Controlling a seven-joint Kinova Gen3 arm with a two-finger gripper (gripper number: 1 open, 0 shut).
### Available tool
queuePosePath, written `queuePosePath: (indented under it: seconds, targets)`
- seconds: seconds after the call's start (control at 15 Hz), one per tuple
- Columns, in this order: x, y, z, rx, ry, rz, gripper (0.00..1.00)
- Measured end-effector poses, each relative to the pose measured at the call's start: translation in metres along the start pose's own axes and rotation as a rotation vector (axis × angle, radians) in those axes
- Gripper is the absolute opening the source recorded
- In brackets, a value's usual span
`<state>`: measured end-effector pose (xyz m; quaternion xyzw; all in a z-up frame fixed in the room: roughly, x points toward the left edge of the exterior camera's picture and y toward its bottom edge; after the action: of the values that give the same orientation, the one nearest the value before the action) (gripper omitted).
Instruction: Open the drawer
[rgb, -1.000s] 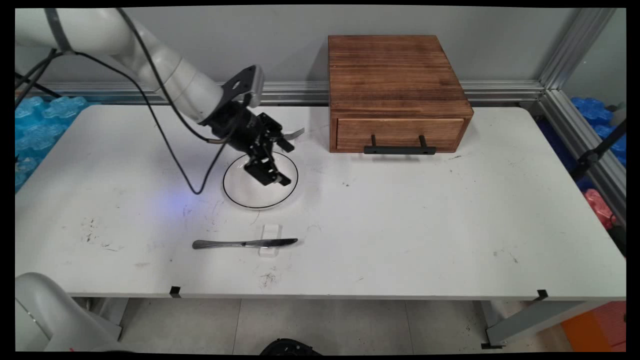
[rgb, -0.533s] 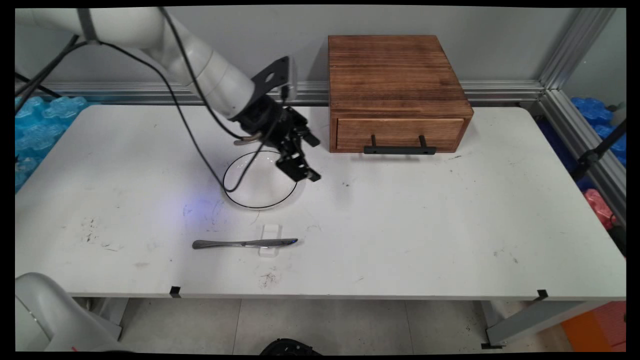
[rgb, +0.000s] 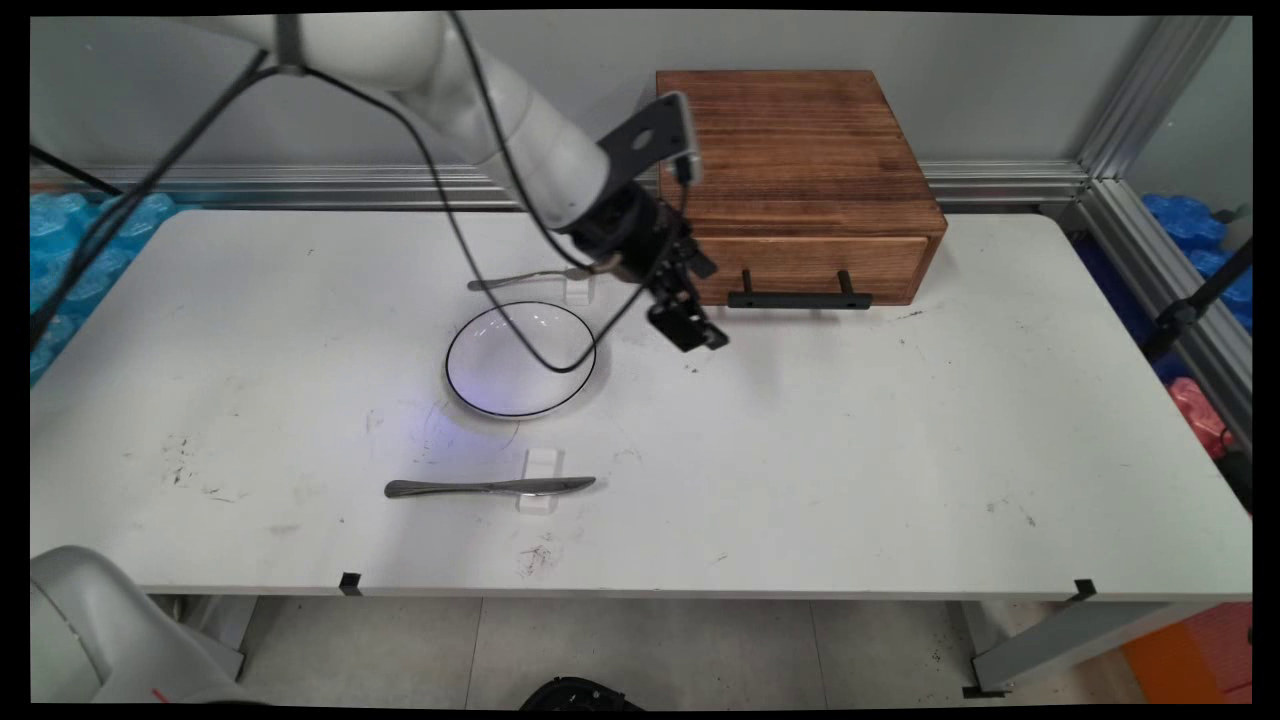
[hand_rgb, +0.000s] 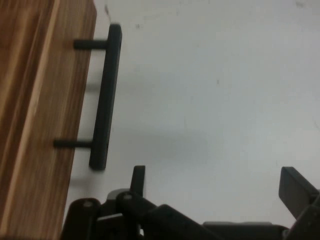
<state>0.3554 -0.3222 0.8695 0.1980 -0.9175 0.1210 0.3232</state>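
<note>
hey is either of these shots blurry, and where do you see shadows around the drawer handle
Main view: sharp across the table, with a soft shadow just below the black handle of the wooden drawer box. Hand view: slightly soft, the handle casting a faint shadow to its right on the white surface; the gripper has its jaws apart.

Wooden box (rgb: 790, 160) showing rough brown grain, matt; same wood looking streaky in hand view (hand_rgb: 35, 100). Handle (rgb: 798, 297) looking like black matt metal (hand_rgb: 105, 95). Table (rgb: 900, 450) looking smooth, white, scuffed with dark marks. Plate (rgb: 520, 358) at 9 o'clock from gripper (rgb: 690, 325) shining glossy white. Knife (rgb: 490, 487) and fork (rgb: 525, 280) gleaming like metal. Gripper looking black, matt.
</note>
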Motion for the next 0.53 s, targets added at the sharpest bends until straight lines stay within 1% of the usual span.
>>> queuePosePath:
  seconds: [0.2, 0.33, 0.53]
  targets:
    - [0.022, 0.002, 0.017, 0.003, -0.001, 0.005, 1.00]
    - [0.038, 0.002, 0.031, 0.014, -0.006, 0.011, 1.00]
    - [0.055, 0.001, 0.051, 0.034, -0.023, 0.035, 1.00]
